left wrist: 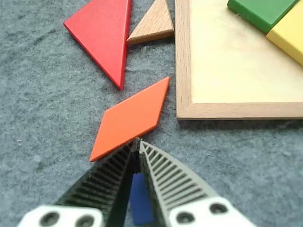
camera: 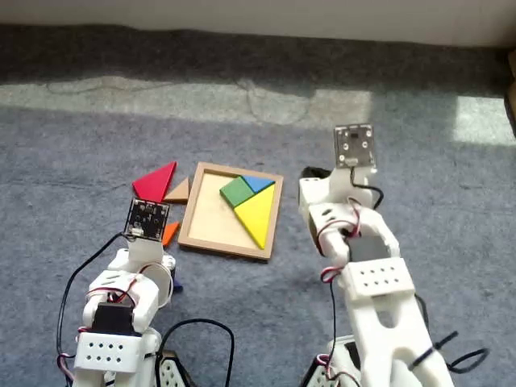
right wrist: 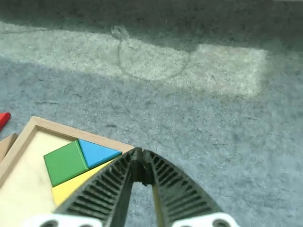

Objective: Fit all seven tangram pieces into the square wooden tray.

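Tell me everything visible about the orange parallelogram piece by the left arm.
The orange parallelogram piece is a thin, smooth-painted slab, seemingly wood, lying flat on the grey carpet outside the square wooden tray, beside its corner. It touches neither the tray nor the red triangle. The left end effector, shut, sits at its near edge, not gripping it.

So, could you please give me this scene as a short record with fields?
Tray: holds green square, blue triangle and yellow triangle, lying flat together.
Outside tray: red triangle, wooden triangle and orange parallelogram on the carpet beside it; dark blue piece beneath the left tool.
Left tool: shut, tips at the orange parallelogram's edge.
Right tool: shut, near the tray's rim by the blue triangle.
Placed: three of seven.
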`<action>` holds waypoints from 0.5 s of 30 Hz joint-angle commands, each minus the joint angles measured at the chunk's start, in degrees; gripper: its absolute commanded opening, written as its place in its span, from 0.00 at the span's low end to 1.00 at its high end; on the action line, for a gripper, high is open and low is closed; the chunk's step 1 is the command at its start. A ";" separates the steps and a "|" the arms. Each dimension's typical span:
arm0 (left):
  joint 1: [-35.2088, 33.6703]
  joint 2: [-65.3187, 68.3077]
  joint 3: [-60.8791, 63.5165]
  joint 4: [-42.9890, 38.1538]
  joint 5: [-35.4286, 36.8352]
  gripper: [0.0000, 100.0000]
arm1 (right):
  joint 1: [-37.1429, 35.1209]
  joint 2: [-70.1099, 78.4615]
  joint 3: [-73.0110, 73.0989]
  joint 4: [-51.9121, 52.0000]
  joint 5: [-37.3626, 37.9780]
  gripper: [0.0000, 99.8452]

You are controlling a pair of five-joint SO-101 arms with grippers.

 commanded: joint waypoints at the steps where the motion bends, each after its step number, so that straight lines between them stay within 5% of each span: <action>1: -0.57 -0.48 1.63 0.35 0.35 0.01 | 0.84 -11.74 6.81 -0.92 -0.53 0.01; 15: -0.57 -0.48 1.10 0.70 0.26 0.01 | 1.01 -46.37 31.96 -0.92 -0.44 0.01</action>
